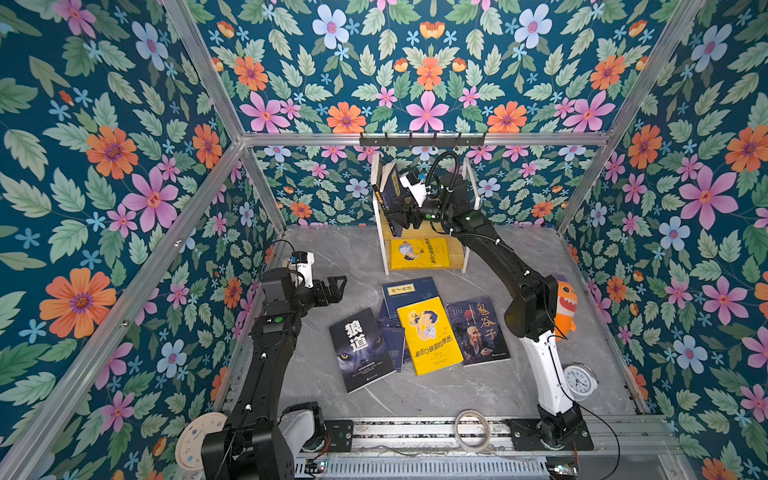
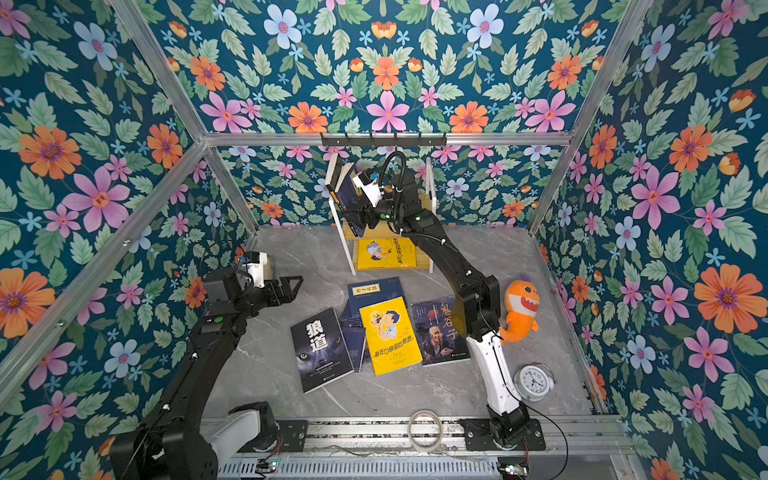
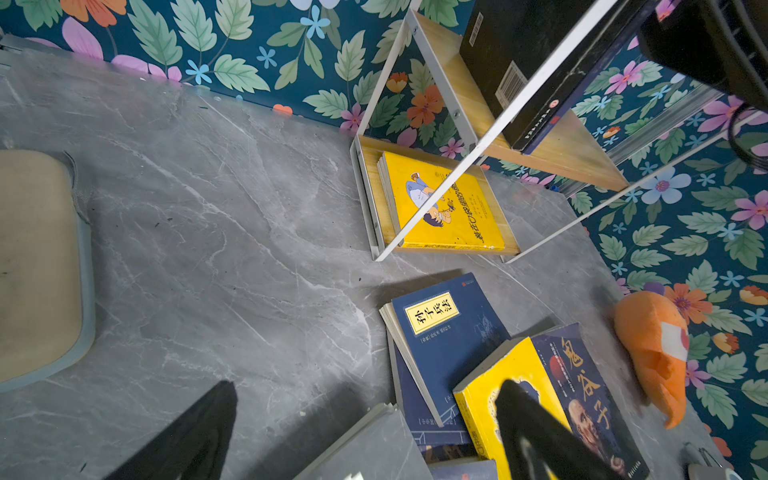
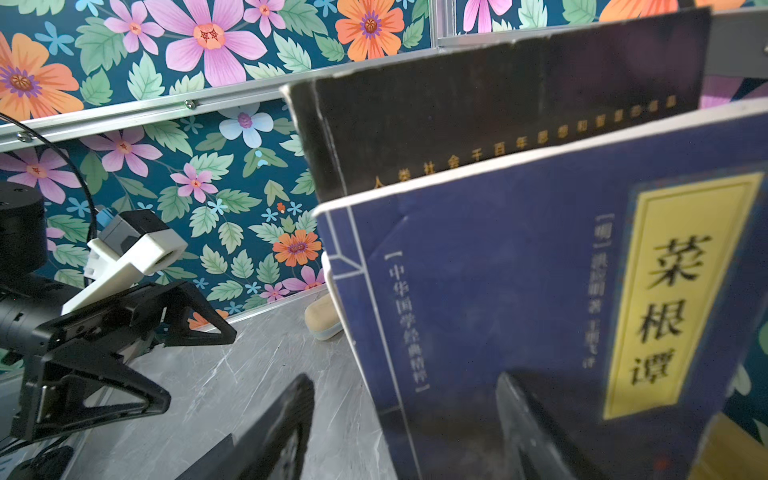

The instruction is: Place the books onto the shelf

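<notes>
The shelf [image 1: 456, 253] stands at the back wall. A yellow book [image 1: 417, 252] lies flat on its lower board. On its upper board a black book [image 4: 478, 124] and a navy book [image 4: 519, 291] stand leaning. My right gripper [image 1: 401, 216] is open at the navy book; one finger lies over the cover, the other is clear of the spine edge. On the table lie a wolf-face book [image 1: 359, 349], a second navy book [image 1: 409, 291], a yellow cartoon book [image 1: 428, 334] and an old-man book [image 1: 478, 330]. Left of them my left gripper [image 1: 336, 286] hovers open and empty.
An orange shark plush [image 1: 565, 303] and a white alarm clock [image 1: 579, 380] sit by the right arm's base. A tape roll [image 1: 471, 430] lies on the front rail. A black hook rail [image 1: 422, 140] hangs above the shelf. A beige pad [image 3: 37, 266] lies at the left.
</notes>
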{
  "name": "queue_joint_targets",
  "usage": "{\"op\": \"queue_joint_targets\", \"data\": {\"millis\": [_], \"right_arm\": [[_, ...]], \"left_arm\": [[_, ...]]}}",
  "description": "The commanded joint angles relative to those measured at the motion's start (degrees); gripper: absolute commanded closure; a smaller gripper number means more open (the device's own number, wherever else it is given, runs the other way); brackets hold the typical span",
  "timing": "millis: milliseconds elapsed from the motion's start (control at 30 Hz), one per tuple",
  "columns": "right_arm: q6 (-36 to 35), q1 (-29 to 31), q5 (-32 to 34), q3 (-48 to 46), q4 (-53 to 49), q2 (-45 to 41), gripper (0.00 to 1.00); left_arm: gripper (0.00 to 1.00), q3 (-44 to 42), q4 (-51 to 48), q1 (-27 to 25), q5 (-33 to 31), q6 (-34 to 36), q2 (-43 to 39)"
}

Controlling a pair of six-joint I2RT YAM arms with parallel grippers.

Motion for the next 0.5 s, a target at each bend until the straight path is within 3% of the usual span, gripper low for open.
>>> {"op": "queue_joint_targets", "data": {"millis": [0,467], "right_arm": [[-0.7,0.2,-0.9,0.5,0.4,-0.4,0.31],[-2.1,-1.8,2.0,-5.4,-1.9,-6.3,0.32]], "left_arm": [[0.01,0.0,1.5,0.0,0.1,0.1,0.1],[0.01,0.3,1.5,-0.1,0.3,-0.4,0.3]]}}
